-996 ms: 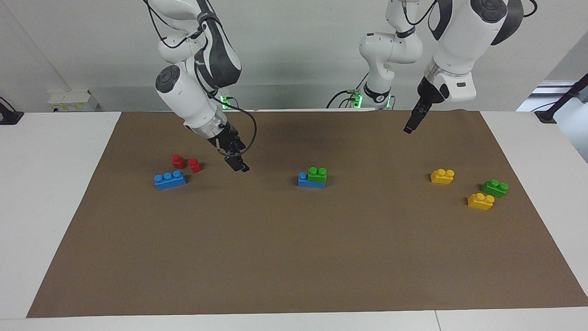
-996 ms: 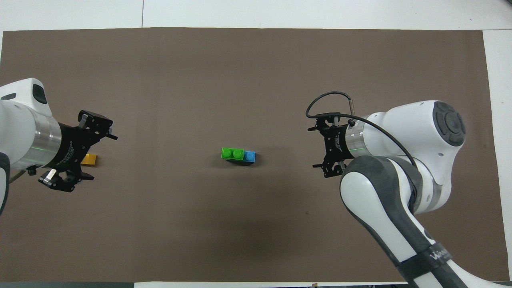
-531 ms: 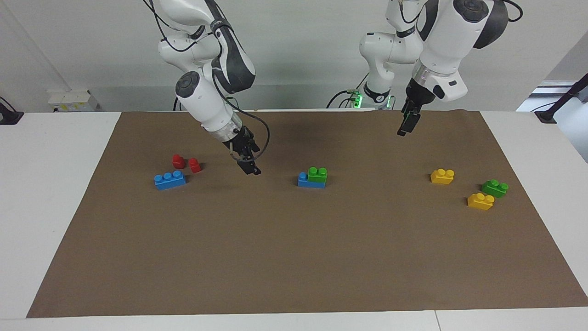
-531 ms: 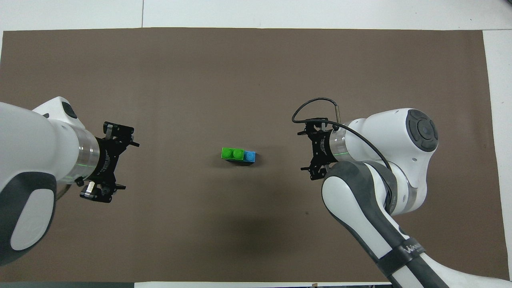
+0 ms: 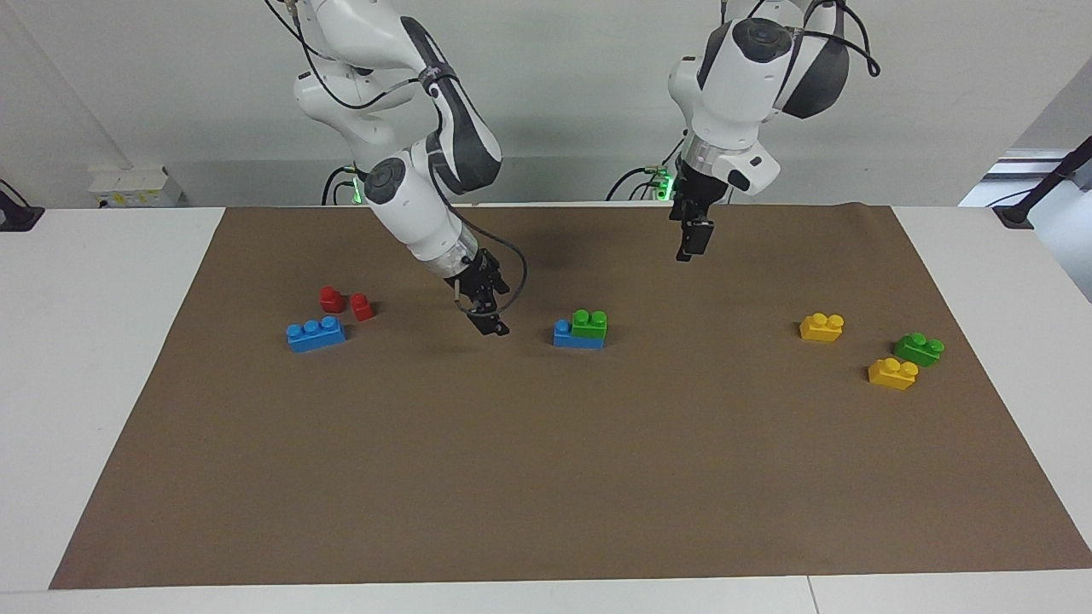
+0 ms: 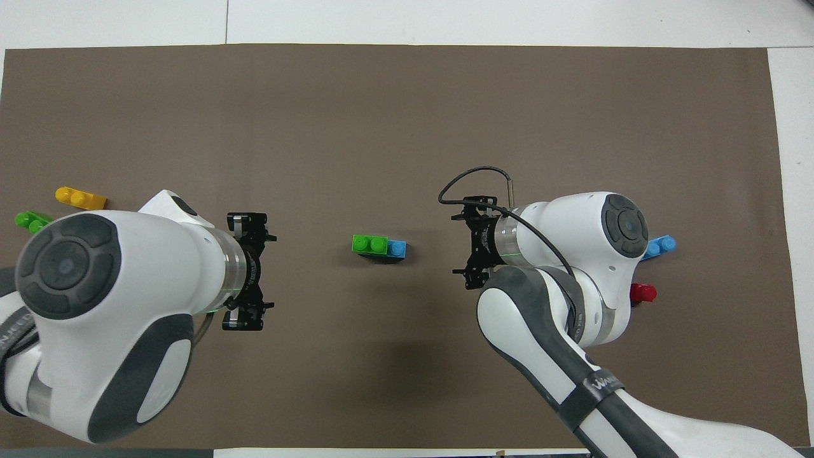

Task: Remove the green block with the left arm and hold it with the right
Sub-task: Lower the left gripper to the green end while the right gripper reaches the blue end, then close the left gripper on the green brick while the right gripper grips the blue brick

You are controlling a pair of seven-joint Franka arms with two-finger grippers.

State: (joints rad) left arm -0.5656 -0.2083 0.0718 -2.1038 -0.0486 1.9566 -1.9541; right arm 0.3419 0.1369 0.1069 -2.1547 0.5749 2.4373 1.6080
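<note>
Green block (image 5: 589, 323) sits studs-up on a blue brick (image 5: 566, 334) mid-surface, long axis running toward the arms' ends. Looks light, rigid and slick, so I'd pinch its flat long sides. Right gripper (image 5: 493, 325) is low beside the stack, left gripper (image 5: 688, 246) is higher; the jaws are wide open on both.

- White table (image 5: 102, 358) carries a brown mat (image 5: 546, 477).
- On the mat: a blue brick (image 5: 573, 337) beside the right gripper (image 5: 493, 327), another blue brick (image 5: 316, 333), two red pieces (image 5: 345, 303), two yellow bricks (image 5: 821, 327), one green brick (image 5: 919, 349).
</note>
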